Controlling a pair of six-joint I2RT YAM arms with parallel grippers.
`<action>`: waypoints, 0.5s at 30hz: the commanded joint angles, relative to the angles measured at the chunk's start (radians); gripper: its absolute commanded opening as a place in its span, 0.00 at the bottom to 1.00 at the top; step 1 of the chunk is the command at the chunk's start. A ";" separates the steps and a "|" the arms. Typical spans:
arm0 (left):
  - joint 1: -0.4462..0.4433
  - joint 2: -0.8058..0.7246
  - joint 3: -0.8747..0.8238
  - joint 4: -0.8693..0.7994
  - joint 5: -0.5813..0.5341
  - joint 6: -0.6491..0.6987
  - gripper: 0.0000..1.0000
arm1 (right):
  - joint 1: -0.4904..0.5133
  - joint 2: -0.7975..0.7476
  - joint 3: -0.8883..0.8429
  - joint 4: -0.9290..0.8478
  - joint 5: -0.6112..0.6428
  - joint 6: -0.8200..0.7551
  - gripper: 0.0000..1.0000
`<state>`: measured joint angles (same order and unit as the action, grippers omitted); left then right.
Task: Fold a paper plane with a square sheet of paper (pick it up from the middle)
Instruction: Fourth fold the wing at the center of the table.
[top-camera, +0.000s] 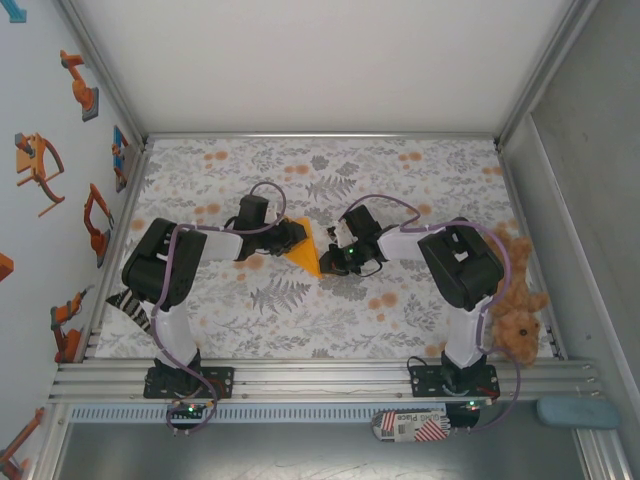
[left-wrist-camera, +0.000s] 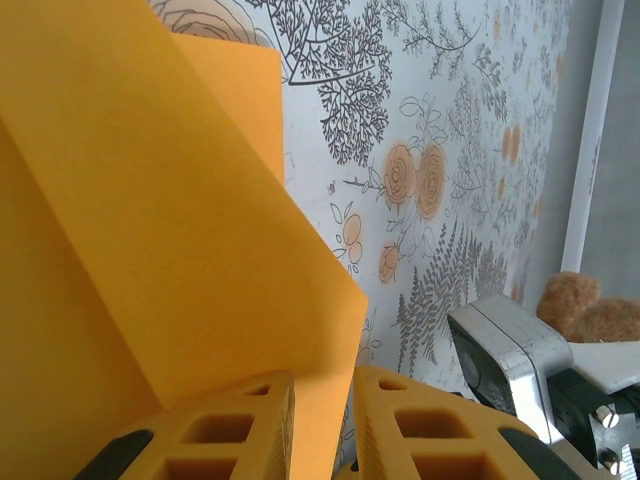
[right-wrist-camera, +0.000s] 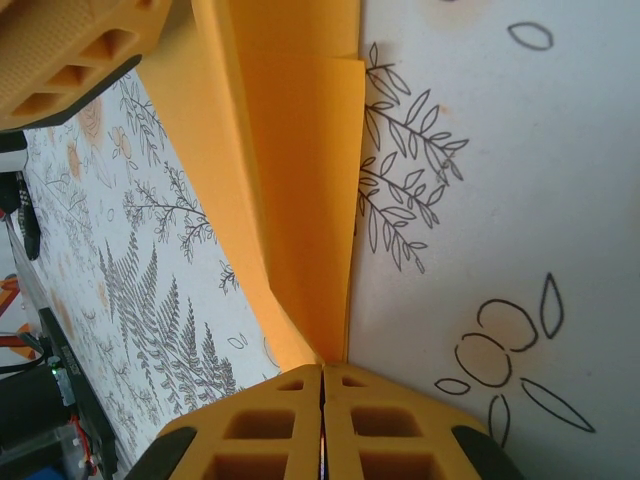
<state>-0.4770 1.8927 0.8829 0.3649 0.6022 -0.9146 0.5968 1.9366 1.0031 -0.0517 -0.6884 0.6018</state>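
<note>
Fingers of right gripper: pressed together at lower centre, pinching a corner of the folded sheet of paper. Left gripper: pads slightly parted, paper edge standing in the gap. Top view: paper at centre of floral cloth; plush teddy at right edge.

The counter is covered by a pale cloth printed with grey ferns and small orange flowers. A brown teddy sits at its right edge, leaning on the rim. A black-and-white striped thing lies at the left edge.
</note>
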 joint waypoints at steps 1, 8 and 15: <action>-0.005 -0.036 0.004 -0.015 0.018 0.027 0.22 | -0.005 0.010 -0.016 -0.045 0.047 -0.024 0.08; -0.016 -0.013 0.019 -0.010 0.034 0.031 0.22 | -0.005 0.007 -0.025 -0.042 0.057 -0.023 0.09; -0.019 0.028 0.048 -0.045 0.023 0.041 0.21 | -0.005 0.006 -0.026 -0.040 0.060 -0.023 0.09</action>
<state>-0.4931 1.9038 0.9092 0.3492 0.6140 -0.9043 0.5968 1.9362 1.0016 -0.0486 -0.6872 0.6018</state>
